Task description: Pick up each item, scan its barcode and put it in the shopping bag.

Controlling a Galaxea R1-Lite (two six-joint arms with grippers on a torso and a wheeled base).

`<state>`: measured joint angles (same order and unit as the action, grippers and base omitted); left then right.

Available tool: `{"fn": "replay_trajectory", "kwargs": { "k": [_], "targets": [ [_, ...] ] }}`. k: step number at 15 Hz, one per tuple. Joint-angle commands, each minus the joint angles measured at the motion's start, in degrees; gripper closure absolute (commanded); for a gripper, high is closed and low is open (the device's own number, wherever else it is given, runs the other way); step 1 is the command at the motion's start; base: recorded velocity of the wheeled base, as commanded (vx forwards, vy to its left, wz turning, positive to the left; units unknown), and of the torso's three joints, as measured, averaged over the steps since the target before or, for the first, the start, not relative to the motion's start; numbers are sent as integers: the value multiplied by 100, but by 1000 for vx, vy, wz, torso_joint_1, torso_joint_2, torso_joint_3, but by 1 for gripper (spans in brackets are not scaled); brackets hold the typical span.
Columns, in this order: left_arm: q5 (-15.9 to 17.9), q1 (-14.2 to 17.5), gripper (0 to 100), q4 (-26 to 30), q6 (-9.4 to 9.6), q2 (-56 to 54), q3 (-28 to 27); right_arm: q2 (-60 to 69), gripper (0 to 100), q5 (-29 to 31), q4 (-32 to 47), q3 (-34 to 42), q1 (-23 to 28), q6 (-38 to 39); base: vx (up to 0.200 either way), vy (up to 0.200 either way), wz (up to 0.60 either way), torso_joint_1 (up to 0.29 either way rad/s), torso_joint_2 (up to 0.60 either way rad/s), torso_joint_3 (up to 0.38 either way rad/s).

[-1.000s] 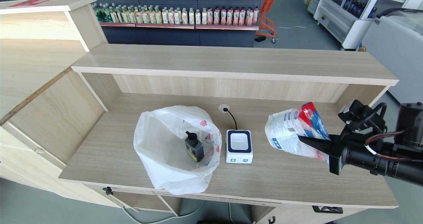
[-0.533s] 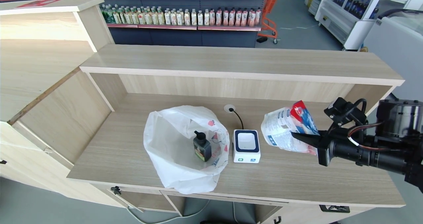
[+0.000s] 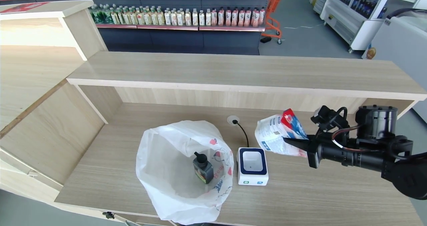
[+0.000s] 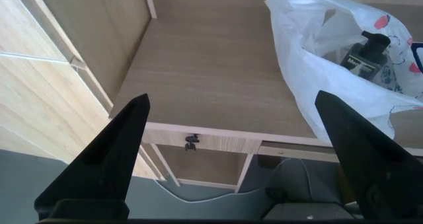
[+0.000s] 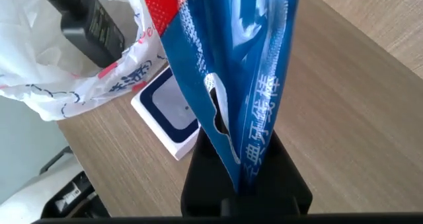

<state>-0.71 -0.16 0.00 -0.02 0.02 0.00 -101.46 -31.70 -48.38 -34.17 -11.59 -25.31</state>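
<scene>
pouch (image 3: 272,136) pinched between right fingers (image 3: 296,143) (just beside scanner (image 3: 252,166))

Inside bag (image 3: 160,166), bottle (image 3: 202,167); scanner (image 3: 252,166) beside, pouch (image 3: 272,134) farther right.

Pouch (image 5: 246,85) — white characters run in a column down its blue side; its white side carries blue text blocks and a small square code, too small to read. Black bottle (image 3: 203,168) label: print illegible. Shopping bag (image 3: 156,172) — red and blue printed marks, unreadable. Scanner (image 3: 252,166) front: two small coloured icons.
</scene>
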Motion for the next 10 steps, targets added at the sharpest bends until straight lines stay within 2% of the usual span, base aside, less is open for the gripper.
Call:
{"fn": "replay_trajectory", "kwargs": {
  "k": [1,3,6,8,10],
  "targets": [
    [0,-2,0,0,-6,-2,0,-286,100,-109,-57,86,-10,-18,0,0,0,0,0,0],
    [0,-2,0,0,-6,-2,0,-295,100,-293,-57,165,-54,-132,0,0,0,0,0,0],
    [-8,-2,0,0,-6,-2,0,-699,100,-610,-145,104,-10,-1099,0,0,0,0,0,0],
    [0,-2,0,0,-6,-2,0,-1025,100,-1163,-549,112,-1,-1468,0,0,0,0,0,0],
    [-8,-2,0,0,-6,-2,0,-1288,100,-1216,-830,68,-36,-1626,0,0,0,0,0,0]
  ]
}}
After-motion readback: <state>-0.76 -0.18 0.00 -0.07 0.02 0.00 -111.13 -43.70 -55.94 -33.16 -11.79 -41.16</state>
